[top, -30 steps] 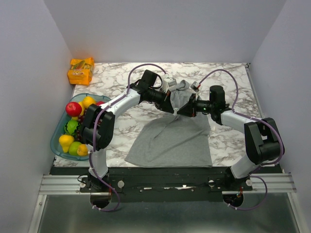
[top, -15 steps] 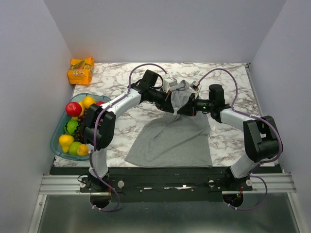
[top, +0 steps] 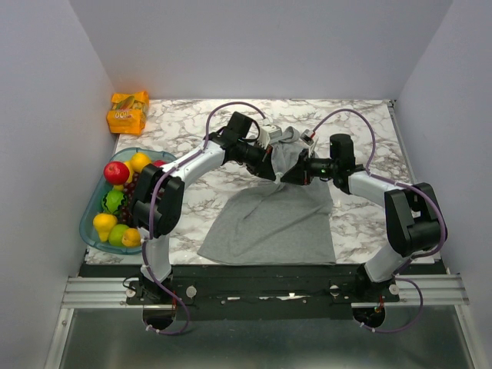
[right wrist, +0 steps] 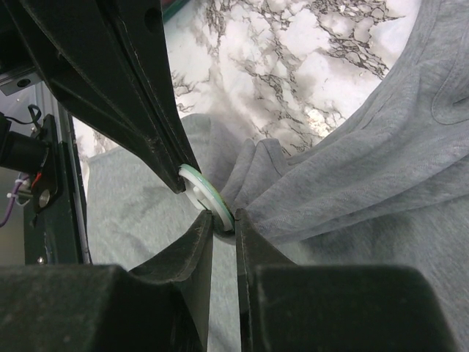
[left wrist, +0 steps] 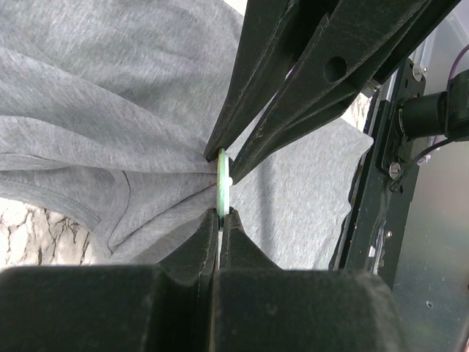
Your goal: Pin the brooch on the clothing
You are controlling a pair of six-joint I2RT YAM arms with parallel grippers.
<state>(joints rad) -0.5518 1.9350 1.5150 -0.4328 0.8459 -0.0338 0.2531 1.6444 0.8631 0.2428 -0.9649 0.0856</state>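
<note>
Grey knit of the clothing (top: 269,223) is gathered into a raised fold at its strap end, and the brooch (left wrist: 222,183) is held edge-on against it. The brooch is pinched from opposite sides by the left gripper (left wrist: 220,214) and the right gripper (right wrist: 223,224), both jaws closed on its rim, presumably so the pin can be pressed through.

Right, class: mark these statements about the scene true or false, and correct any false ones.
1. The left gripper and the right gripper both pinch the brooch. True.
2. The tank top lies flat. False: it is bunched up where the grippers meet.
3. The fruit bowl sits at the left edge of the table. True.
4. The orange packet lies on the tank top. False: it sits apart, in the far left corner.
</note>
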